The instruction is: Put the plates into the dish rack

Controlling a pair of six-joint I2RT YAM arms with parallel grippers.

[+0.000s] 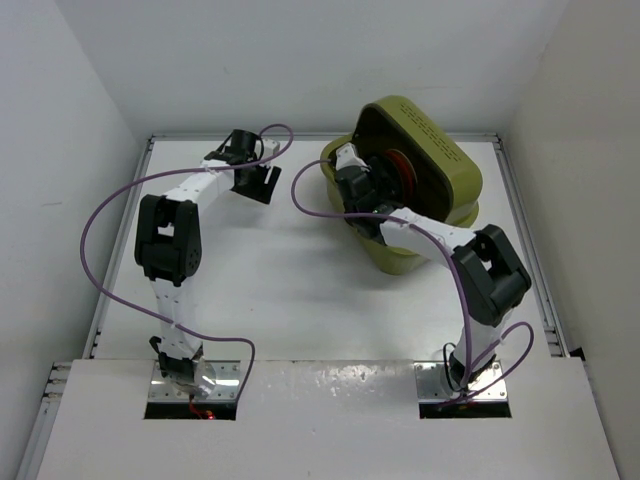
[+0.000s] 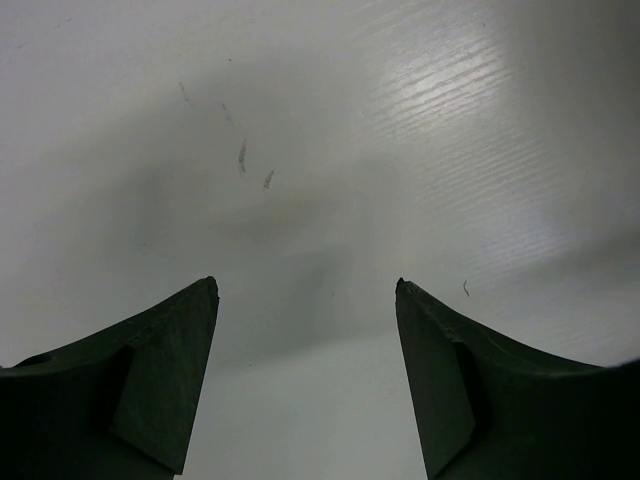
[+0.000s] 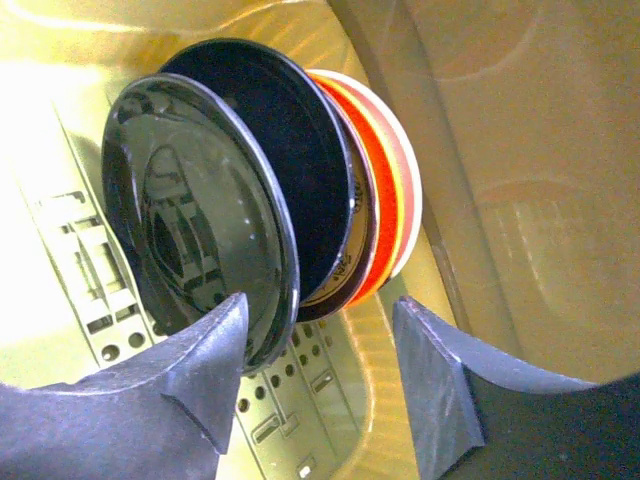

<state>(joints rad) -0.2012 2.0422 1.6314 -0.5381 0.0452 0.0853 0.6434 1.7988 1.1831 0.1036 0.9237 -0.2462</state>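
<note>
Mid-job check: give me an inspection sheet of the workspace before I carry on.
Surface: white table, faint scuffs.
Job's things: plates standing on edge together inside the dish rack, lid up.
Clutter: nothing seen.
Grippers: left claw open, empty, over the table; right claw open inside the rack, at the plates.
Cables: purple cables loop free along both arms.
Surroundings: white walls on three sides.

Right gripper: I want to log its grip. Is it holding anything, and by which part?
Nothing is held. The right gripper stands open in the dish rack; the front black plate sits beside one finger, unpinched.
</note>
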